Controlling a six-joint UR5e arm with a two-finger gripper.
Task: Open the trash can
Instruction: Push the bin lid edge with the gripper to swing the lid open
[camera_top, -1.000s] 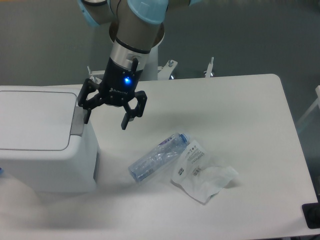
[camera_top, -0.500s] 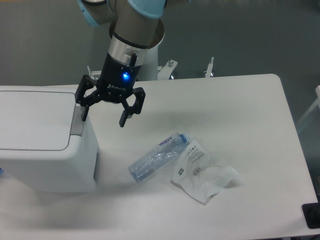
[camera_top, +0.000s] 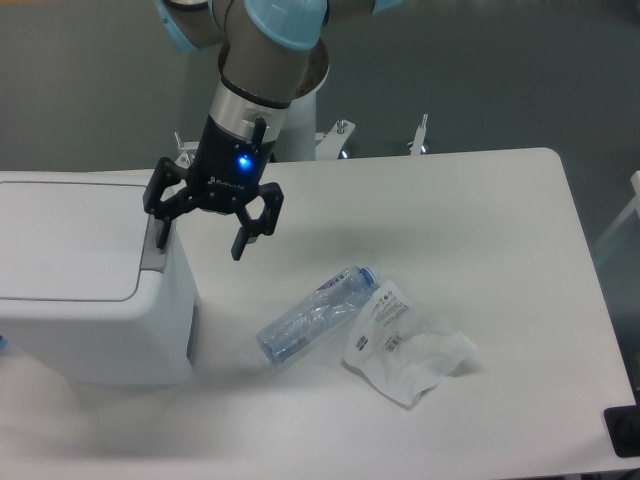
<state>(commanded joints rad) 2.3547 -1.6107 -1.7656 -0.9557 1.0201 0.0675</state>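
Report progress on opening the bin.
Done: nothing yet; the flat white lid of the boxy white plastic trash can lies closed. In hand: the black two-finger gripper, jaws open, hangs by the grey push tab. Left: pressing the tab and lifting the lid.

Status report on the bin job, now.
Gripper open, empty, one finger at grey tab. Bin lid shut. Bottle and wrapper lie clear of it.
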